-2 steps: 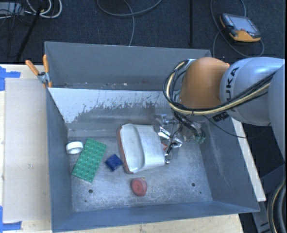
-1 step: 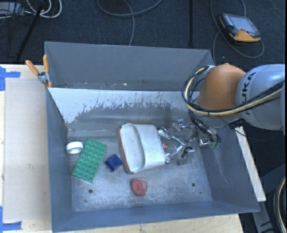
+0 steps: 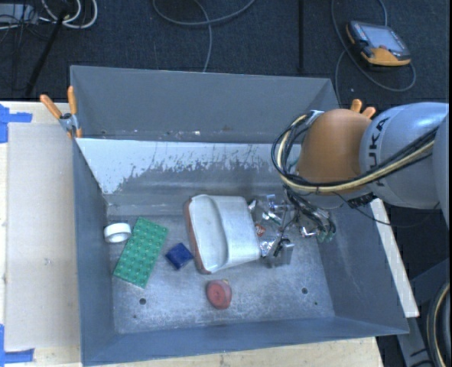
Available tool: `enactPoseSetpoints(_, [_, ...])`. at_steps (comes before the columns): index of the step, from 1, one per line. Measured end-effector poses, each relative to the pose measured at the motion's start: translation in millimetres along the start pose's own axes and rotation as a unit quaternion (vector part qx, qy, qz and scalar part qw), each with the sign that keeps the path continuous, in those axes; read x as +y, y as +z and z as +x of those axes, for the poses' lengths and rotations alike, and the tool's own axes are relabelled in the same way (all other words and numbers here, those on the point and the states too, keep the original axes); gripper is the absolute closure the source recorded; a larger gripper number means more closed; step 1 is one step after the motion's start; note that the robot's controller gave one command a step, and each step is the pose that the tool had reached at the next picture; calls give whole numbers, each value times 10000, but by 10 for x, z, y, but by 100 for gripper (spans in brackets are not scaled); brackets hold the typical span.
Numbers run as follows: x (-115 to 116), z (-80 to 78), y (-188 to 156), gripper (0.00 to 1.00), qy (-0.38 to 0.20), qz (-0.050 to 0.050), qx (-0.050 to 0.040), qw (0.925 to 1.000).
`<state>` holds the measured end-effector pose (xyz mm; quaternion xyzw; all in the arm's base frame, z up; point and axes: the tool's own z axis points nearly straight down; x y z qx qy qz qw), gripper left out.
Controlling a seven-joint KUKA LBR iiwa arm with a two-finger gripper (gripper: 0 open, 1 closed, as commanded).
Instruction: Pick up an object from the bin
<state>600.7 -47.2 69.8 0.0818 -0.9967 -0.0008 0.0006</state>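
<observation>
**Robot gripper (image 3: pixel 278 243) low beside a white slab (image 3: pixel 222 232), mid-bin**

Grey metal bin (image 3: pixel 210 136), seen from above. From the right, grey arm (image 3: pixel 409 151) under an orange cover (image 3: pixel 329 147); dark lettering on the arm, probably "KU". Mid-floor, lying askew: the white slab, rounded, brown-rimmed, largest item. Gripper touching or just beside its right edge; spread or pressed together, cannot tell. Further left: green studded plate (image 3: pixel 141 251), blue block (image 3: pixel 179 256), white ring (image 3: pixel 118 232); just in front of the slab, red lump. Best to centre squarely over that edge before closing, not shove the slab sideways.
</observation>
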Motion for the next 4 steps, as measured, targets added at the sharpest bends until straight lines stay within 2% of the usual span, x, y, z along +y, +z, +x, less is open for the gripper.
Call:
enactPoseSetpoints(1, [192,229,-1,0,-165,6,-3,9999])
enactPoseSetpoints(2, [-132,224,-1,0,-390,15,-17,9992])
enactPoseSetpoints(3, [-123,227,-1,100,-390,8,-5,9992])
enactPoseSetpoints(4, [35,348,-1566,100,-434,19,-48,9990])
